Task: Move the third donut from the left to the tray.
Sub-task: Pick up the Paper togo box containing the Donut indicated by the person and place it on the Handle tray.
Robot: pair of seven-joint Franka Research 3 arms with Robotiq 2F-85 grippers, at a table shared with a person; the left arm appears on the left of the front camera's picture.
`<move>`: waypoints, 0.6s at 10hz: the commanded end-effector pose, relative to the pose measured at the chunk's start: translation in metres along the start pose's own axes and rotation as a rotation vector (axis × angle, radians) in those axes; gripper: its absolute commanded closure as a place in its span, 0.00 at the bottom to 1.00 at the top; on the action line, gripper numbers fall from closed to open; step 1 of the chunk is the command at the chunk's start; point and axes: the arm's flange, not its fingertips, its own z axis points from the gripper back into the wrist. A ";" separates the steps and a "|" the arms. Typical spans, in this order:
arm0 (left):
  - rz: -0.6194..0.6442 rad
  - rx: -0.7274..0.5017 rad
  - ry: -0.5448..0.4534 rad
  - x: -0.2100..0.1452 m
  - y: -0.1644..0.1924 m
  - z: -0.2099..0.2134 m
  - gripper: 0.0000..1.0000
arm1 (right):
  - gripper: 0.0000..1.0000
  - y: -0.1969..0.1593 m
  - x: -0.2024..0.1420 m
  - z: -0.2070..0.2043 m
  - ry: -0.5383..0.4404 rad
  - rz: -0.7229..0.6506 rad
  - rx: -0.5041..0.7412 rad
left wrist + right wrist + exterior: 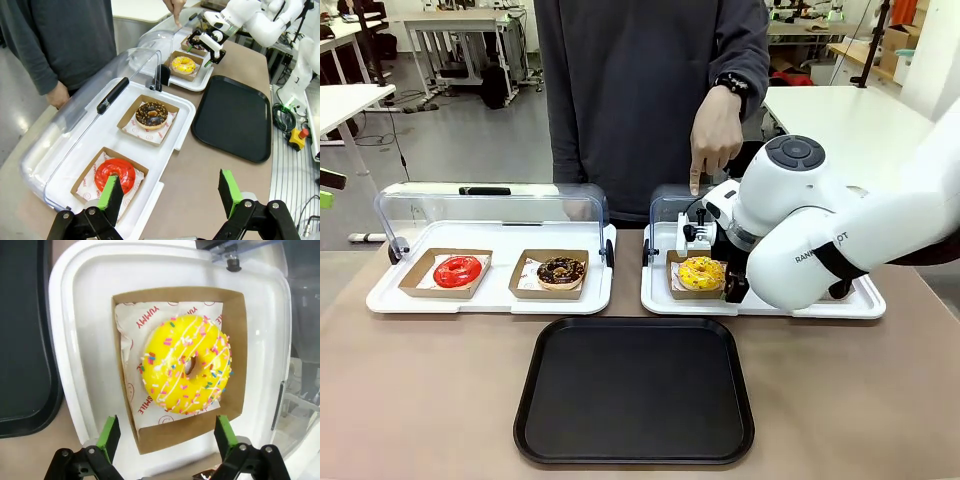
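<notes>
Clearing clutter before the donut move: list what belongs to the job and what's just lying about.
Job:
yellow donut in its cardboard holder
black tray
right hand, open, facing the donut

Lying about:
red donut
chocolate donut
left white tray
left hand, open

Robotics lab; white worktables [845, 120], loose cables [281, 114], cardboard boxes [900, 45], an emergency-stop button [299, 136]

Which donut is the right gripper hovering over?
The yellow-iced donut, directly below the open right gripper; the red donut and chocolate donut sit in the other white tray.
</notes>
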 end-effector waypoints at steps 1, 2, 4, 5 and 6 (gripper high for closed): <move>0.002 -0.008 0.001 0.001 -0.002 0.001 0.00 | 0.00 -0.004 0.000 -0.007 0.036 -0.012 -0.012; 0.002 -0.008 0.001 0.001 -0.002 0.001 0.00 | 0.00 -0.006 -0.003 -0.009 0.044 -0.011 0.001; 0.002 -0.008 0.001 0.001 -0.002 0.001 0.00 | 0.00 -0.009 -0.006 -0.015 0.043 -0.003 0.014; 0.002 -0.008 0.001 0.001 -0.002 0.001 0.00 | 0.00 -0.009 -0.007 -0.019 0.049 0.004 0.022; 0.002 -0.008 0.001 0.001 -0.002 0.001 0.00 | 0.00 -0.010 -0.008 -0.023 0.058 0.005 0.030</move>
